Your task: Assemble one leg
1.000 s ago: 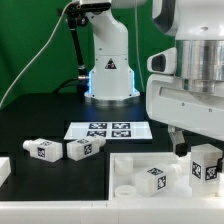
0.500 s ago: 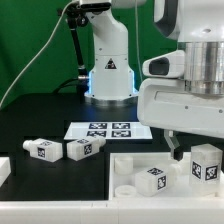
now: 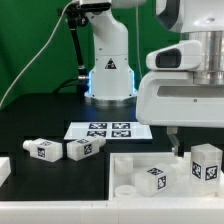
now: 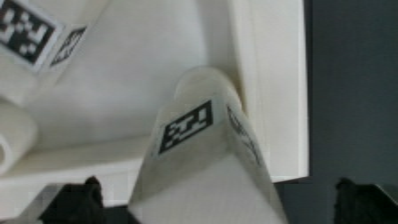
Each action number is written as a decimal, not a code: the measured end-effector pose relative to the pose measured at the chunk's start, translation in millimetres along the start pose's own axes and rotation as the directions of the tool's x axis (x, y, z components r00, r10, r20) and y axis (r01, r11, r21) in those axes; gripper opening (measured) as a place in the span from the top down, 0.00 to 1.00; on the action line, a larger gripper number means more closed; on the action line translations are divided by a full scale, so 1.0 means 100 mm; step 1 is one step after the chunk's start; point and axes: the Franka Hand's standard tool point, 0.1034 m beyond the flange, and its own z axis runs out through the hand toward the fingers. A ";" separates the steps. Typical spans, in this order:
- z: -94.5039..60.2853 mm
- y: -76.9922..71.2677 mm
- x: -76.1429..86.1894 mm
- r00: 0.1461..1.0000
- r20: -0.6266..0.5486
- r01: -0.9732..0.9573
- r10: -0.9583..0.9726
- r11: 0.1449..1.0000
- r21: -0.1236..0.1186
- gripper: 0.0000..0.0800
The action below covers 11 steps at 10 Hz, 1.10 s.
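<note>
A white leg (image 3: pixel 206 163) with a black-and-white tag stands upright on the big white panel (image 3: pixel 128 168) at the exterior view's right. A second leg (image 3: pixel 152 178) lies on the panel beside it. My gripper (image 3: pixel 186 146) hangs just above and behind the upright leg; only one dark finger (image 3: pixel 172 143) shows there. In the wrist view the leg (image 4: pixel 199 130) lies between my two dark fingertips (image 4: pixel 80 203), with a gap on each side. The gripper (image 4: pixel 222 208) is open and holds nothing. Another tagged leg (image 4: pixel 36 30) shows at the wrist picture's corner.
Two more legs (image 3: pixel 42 148) (image 3: pixel 83 148) lie on the black table at the exterior view's left, with a white part (image 3: pixel 3 168) cut off at the edge. The marker board (image 3: pixel 105 129) lies mid-table. The robot base (image 3: pixel 108 70) stands behind it.
My wrist has shifted a little toward the exterior view's right and its housing has turned. The legs and the panel have not moved.
</note>
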 end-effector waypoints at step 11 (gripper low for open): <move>0.03 0.02 0.00 1.000 -0.004 0.013 -0.013 1.000 -0.009 0.65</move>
